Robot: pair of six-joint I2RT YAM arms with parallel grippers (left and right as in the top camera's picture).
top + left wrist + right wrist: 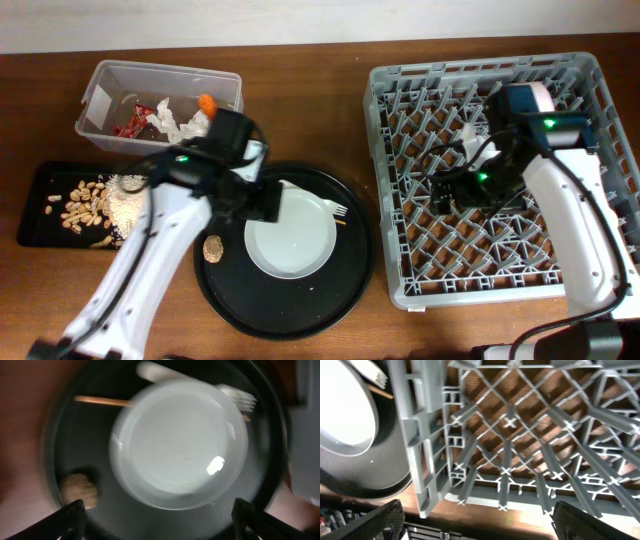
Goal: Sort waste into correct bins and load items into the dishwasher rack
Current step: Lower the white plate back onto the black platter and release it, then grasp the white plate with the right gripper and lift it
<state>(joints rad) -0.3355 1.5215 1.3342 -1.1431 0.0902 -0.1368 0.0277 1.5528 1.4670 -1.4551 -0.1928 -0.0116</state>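
Above the white round plate (177, 442), my left claw (160, 520) hangs spread wide, with nothing between its fingers. The plate lies flat in the large round black tray (232, 300). The white plastic fork (240, 397) lies along the plate's far rim, and a thin wooden stick (100, 400) lies on the tray by the same rim. The brown round lump (212, 248) sits just off the plate's left edge. My right claw (475, 520) is likewise wide and empty, over the lattice floor of the grey dishwasher rack (582, 72), near the wall that faces the round tray. Farther left on the wooden surface (300, 60), the clear tub (98, 88) holds a red wrapper (130, 124), crumpled tissues (178, 124) and an orange carrot piece (207, 102). The shallow black tray (33, 215) beside it carries peanuts (82, 205) and rice (128, 203).
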